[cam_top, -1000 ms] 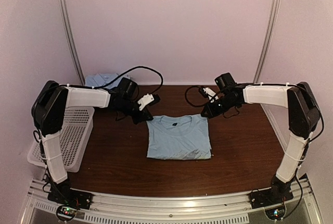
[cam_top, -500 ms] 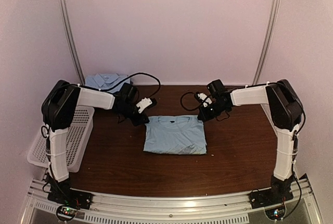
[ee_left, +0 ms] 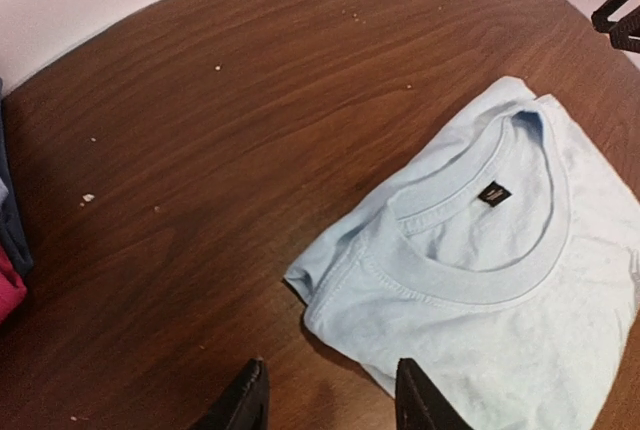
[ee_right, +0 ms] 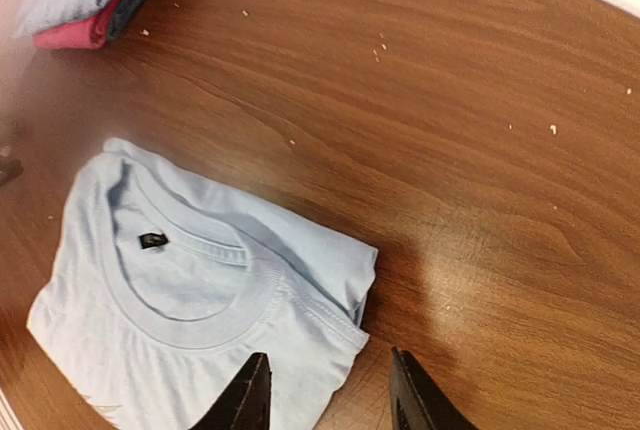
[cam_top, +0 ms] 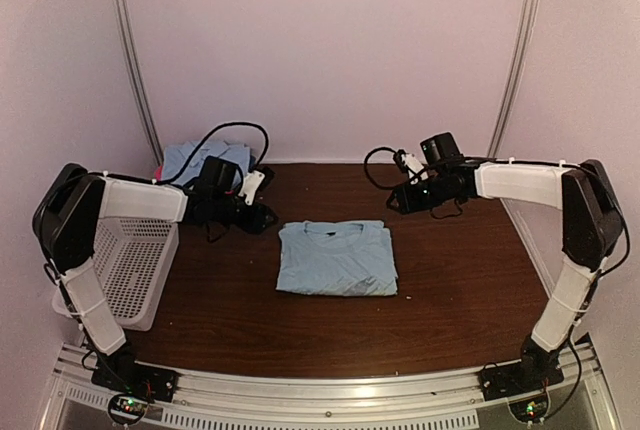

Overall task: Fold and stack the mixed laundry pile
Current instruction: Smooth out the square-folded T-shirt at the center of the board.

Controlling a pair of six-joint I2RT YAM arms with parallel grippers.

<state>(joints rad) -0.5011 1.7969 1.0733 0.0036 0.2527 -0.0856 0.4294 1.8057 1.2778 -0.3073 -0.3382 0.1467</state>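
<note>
**Spread, gripping nothing**

The left fingers (ee_left: pixel 248 402) stood spread and empty just off one shoulder of the shirt (ee_left: pixel 500 280). The right fingers (ee_right: pixel 250 395) were likewise spread and empty at the other shoulder. The light blue shirt lay folded mid-bench (cam_top: pixel 460 280), collar toward the far edge. A pile (cam_top: pixel 200 158) of garments sat at the far left corner, and a basket (cam_top: pixel 130 260) at the left edge.

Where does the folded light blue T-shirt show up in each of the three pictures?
Top external: the T-shirt lies in the middle of the table.
Left wrist: the T-shirt fills the lower right, collar pointing up.
Right wrist: the T-shirt fills the lower left, collar towards the top.
Shared landmark: the small black neck label inside the collar.
</note>
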